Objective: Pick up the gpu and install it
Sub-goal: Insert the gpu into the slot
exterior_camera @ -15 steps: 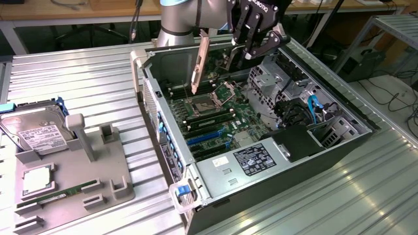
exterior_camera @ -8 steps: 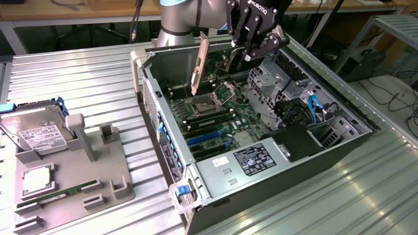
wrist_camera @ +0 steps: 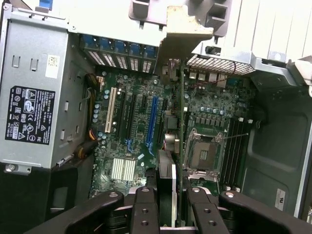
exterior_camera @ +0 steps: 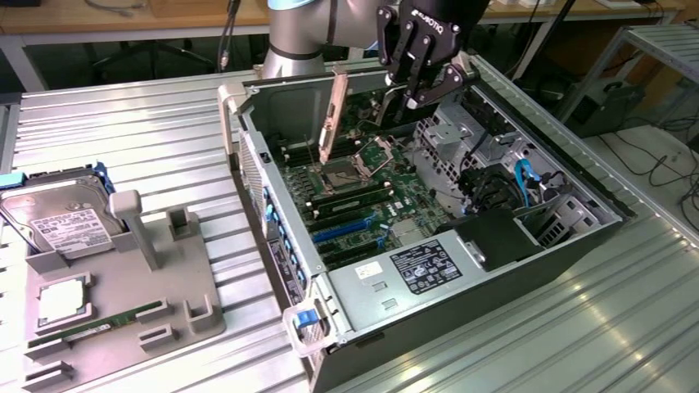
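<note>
The gripper (exterior_camera: 424, 90) is partly closed on the gpu (exterior_camera: 336, 106), which is held upright above the motherboard (wrist_camera: 131, 126) in the open case (exterior_camera: 254, 155). Installation is judged to be in hand. Alignment of the card's edge with the blue slot (wrist_camera: 152, 114) is required; the remaining clearance cannot be told.

In the exterior view a ribbed metal table (exterior_camera: 131, 147) spreads from 9 o'clock round to 5 o'clock, with the glare brightest at 5. At 12 o'clock runs a wooden bench (exterior_camera: 110, 23), dark underneath. At 2 o'clock a metal rack (exterior_camera: 656, 39) stands over a dark box (exterior_camera: 606, 102). At 3 o'clock is pale floor (exterior_camera: 639, 151) with black cables (exterior_camera: 666, 166).
</note>
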